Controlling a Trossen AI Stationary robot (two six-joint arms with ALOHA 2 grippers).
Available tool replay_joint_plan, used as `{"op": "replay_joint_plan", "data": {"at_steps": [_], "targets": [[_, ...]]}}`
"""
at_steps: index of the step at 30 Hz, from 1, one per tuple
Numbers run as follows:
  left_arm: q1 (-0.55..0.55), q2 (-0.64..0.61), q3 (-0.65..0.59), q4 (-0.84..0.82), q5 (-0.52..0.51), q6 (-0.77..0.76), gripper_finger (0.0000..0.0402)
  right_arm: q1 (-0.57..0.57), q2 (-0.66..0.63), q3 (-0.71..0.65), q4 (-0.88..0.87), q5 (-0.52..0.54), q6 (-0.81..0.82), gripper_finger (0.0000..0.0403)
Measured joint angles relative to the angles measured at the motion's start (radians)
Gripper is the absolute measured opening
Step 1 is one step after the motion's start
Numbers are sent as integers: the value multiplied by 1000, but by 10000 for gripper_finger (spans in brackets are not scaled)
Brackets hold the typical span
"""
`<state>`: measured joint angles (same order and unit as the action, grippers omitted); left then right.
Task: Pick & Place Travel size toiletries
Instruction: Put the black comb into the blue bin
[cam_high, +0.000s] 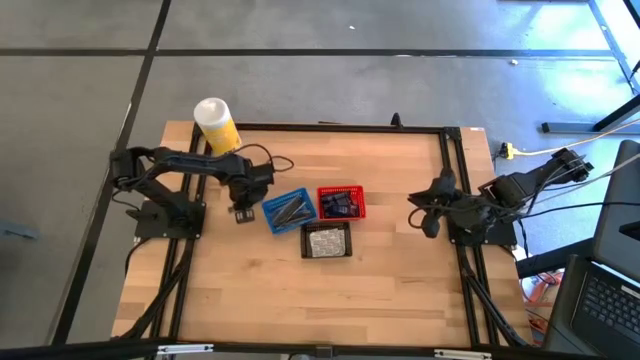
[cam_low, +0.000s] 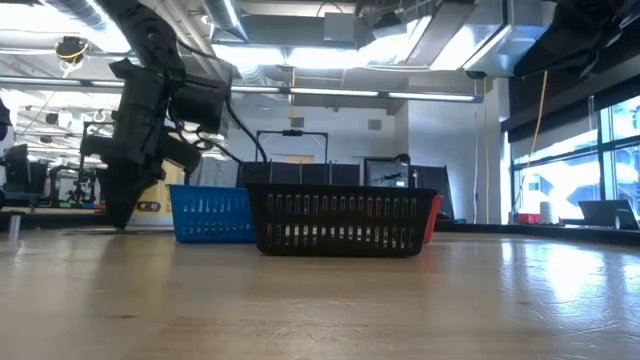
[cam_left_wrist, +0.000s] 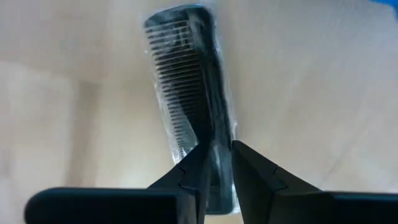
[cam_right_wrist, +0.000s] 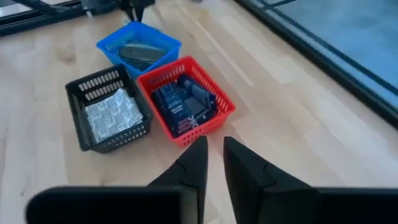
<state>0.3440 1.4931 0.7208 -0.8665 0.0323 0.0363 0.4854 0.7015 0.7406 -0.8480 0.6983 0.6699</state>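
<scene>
A black comb in a clear wrapper (cam_left_wrist: 186, 93) lies under the fingers of my left gripper (cam_high: 243, 207), which points down just left of the blue basket (cam_high: 288, 208). The blue basket holds black combs in clear wrappers (cam_right_wrist: 138, 52). Dark navy sachets (cam_right_wrist: 183, 106) fill the red basket (cam_high: 341, 203), and crinkly clear packets (cam_right_wrist: 115, 112) fill the black basket (cam_high: 326, 240). My right gripper (cam_high: 428, 215) hangs by the table's right edge, its fingers (cam_right_wrist: 214, 162) a narrow gap apart with nothing between them. My left gripper holds its two fingers part open just over the comb near one end, coming from above and pointing down. The fingers lie across the comb, over its wrapper. The comb lies flat on the table under the fingers, teeth to one side.
A white-and-yellow canister (cam_high: 216, 125) stands at the table's far left corner. The three baskets sit close together mid-table. Bare wood lies along the near side and between the baskets and my right gripper. A black frame (cam_high: 455, 180) borders the table.
</scene>
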Motion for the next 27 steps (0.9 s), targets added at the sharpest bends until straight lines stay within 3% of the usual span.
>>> {"op": "replay_joint_plan", "data": {"at_steps": [4, 15, 22, 27], "targets": [[23, -42, 0, -12, 5, -15, 51, 0, 7, 0, 2, -51, 2, 65], [-48, -75, 1, -16, 30, -55, 44, 0, 11, 0, 1, -315, -1, 93], [-53, -142, 4, -21, 32, -113, 37, 0, 11, 0, 2, -349, -1, 107], [-43, -158, 4, -20, 30, -105, 68, 0, 11, 0, 2, -349, -1, 117]]}}
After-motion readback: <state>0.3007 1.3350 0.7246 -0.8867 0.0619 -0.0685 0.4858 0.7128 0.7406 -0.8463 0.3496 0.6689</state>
